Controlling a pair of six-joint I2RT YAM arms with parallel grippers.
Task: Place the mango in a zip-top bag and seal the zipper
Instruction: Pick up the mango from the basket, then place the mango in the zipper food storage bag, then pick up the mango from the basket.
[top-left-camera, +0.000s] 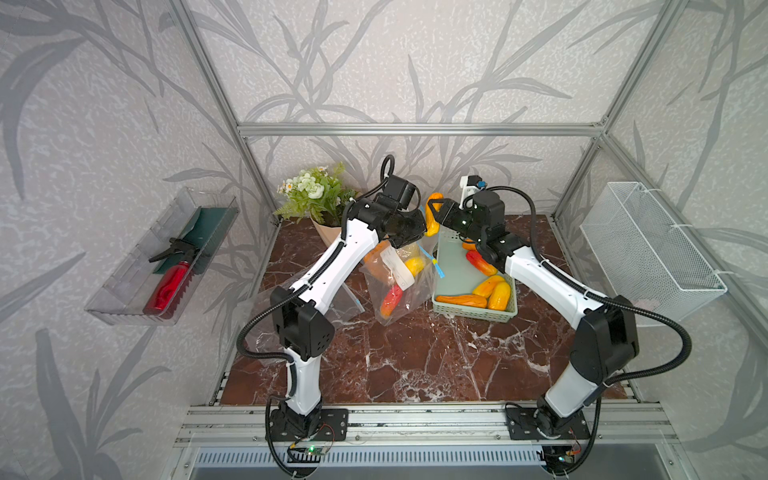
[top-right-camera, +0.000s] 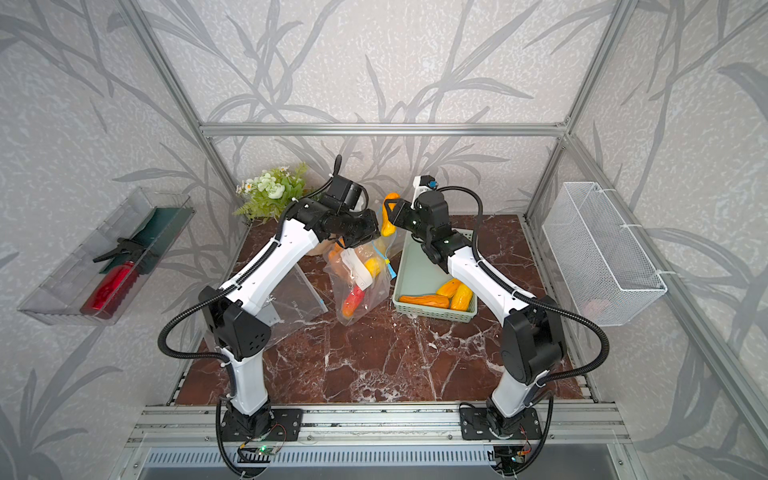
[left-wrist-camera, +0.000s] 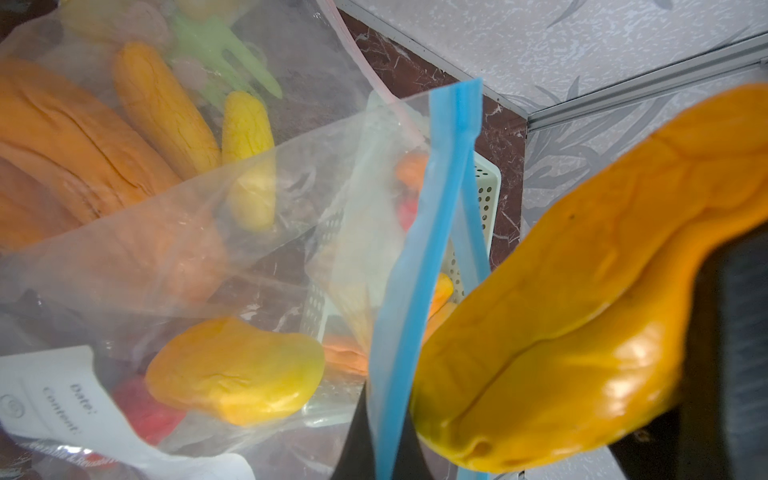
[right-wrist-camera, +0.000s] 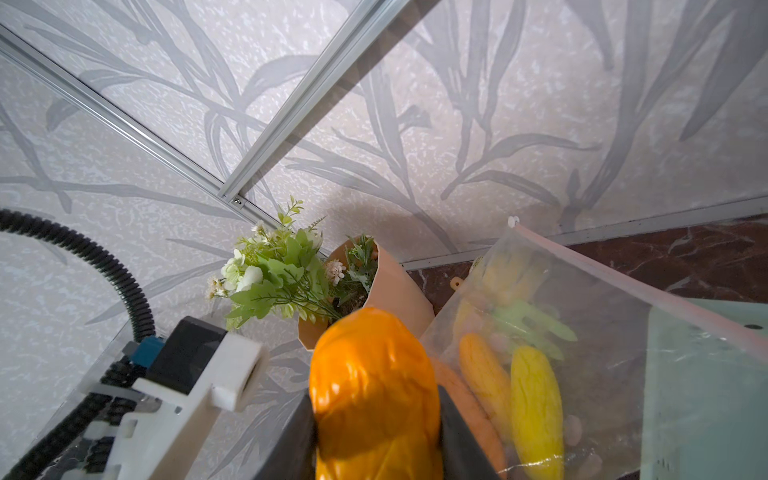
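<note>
Right claw (right-wrist-camera: 374, 449) is pinching the mango (right-wrist-camera: 372, 374) across its middle, jaws part-way apart around it. The mango is up in the air at the far middle of the table, just above and beside the mouth of the bag (top-left-camera: 399, 286), not in yet. Left claw (left-wrist-camera: 384, 457) is pressed together on the bag's blue zip strip (left-wrist-camera: 419, 270) and lifts that edge, likely to keep the mouth raised and open so the fruit can drop in. The bag already holds several yellow, orange and red fruits and has a white label on its front. Step in hand, as I judge it: lower the mango through the opening. The zipper is not sealed.

The green basket (top-left-camera: 473, 311) just right of the bag has more mangoes in it, so it looks like the supply. A second filled bag (right-wrist-camera: 561, 332) with a pink strip stands just behind, on the far side. A spare flat bag (top-left-camera: 345, 305) lies under the left arm.

The tabletop (top-left-camera: 415, 365) is red-brown marble-look, hard and smooth. Walls are grey leaf-pattern in an aluminium frame. Flowers (top-left-camera: 316, 191) in paper wrap stand at the far left. A red spray bottle (top-left-camera: 166, 286) lies in a clear shelf on the left wall. A white wire basket (top-left-camera: 648, 249) hangs on the right wall, well apart.
</note>
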